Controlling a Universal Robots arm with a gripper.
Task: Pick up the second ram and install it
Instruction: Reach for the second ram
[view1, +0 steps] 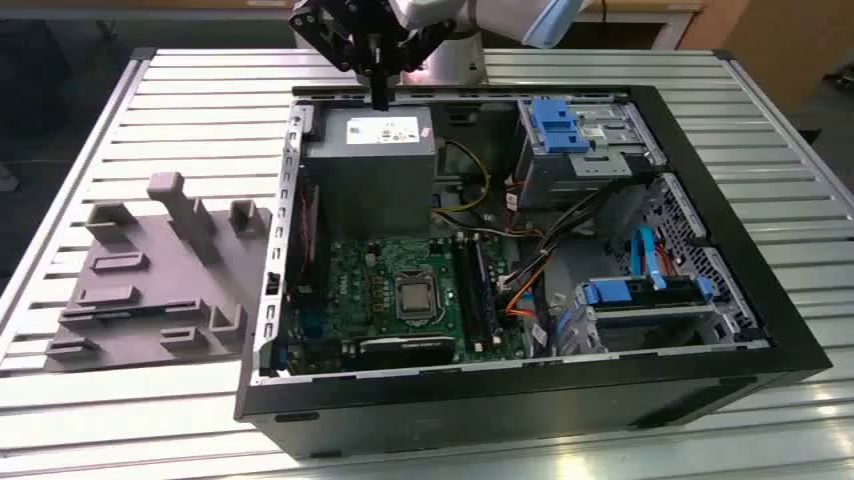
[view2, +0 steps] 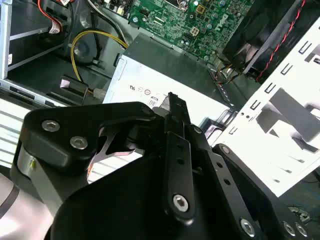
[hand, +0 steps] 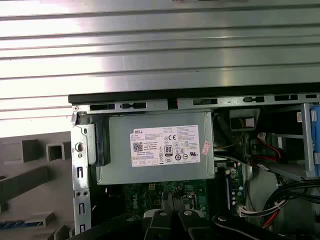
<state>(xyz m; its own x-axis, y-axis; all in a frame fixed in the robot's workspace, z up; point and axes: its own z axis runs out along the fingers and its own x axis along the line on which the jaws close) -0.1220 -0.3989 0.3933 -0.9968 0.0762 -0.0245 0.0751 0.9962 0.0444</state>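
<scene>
**End effector (view1: 382, 98) up over the far rim of the open computer case (view1: 534, 395), fingers pressed together.**
Tips hang above the power supply (view1: 371, 165), clear of it. Second ram: cannot place it for certain. A thin bluish strip (hand: 22, 222) lies in a slot of the grey block (view1: 147, 290), which sits on the table (view1: 174, 90) beside the case and well apart from the end effector.

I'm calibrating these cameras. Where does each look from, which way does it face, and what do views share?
Exterior view: off the arm, above, looking down on the computer case and grey block; gripper shows.
First wrist view: on the arm, facing the power supply; gripper shows.
Second wrist view: on the arm, looking along the gripper at the power supply.
All three share the power supply and green board.
</scene>
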